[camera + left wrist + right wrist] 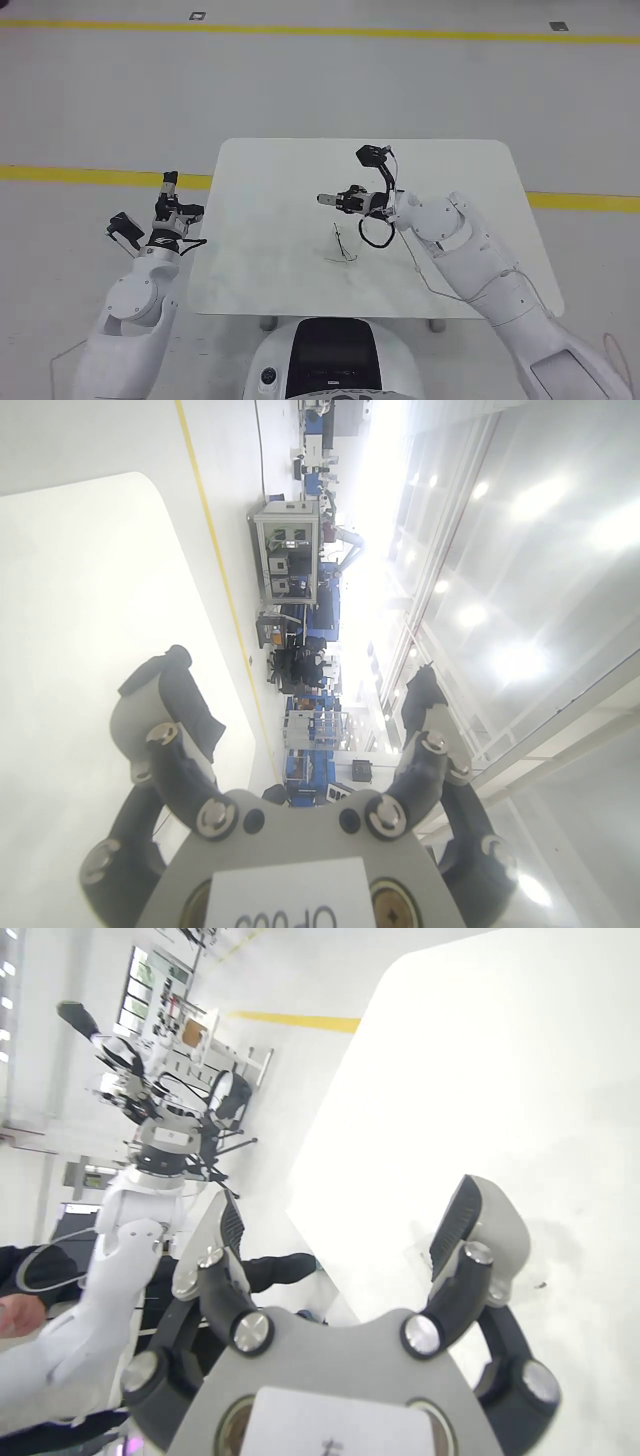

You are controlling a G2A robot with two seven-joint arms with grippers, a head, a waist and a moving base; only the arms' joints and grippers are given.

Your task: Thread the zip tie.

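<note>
Fingers (231, 1223) on my right gripper (345, 1225) stand wide apart with nothing between the ribbed pads, and they grip no part of the zip tie (343, 246). From above I see the right gripper (326, 200) held over the middle of the white table (450, 170), its tips pointing toward the table's left side. The zip tie lies on the tabletop just on the robot's side of those fingers, a thin dark strip with a bend in it, near them but not touching. Whether its tail passes through its head I cannot tell. On my left gripper (300, 700) the fingers (172, 692) are likewise spread wide and hold nothing. From above the left gripper (172, 192) sits beyond the table's left edge, over the floor and close to a yellow floor line (80, 172), well apart from the zip tie. Its wrist view has the table's rounded corner just beside one finger
</note>
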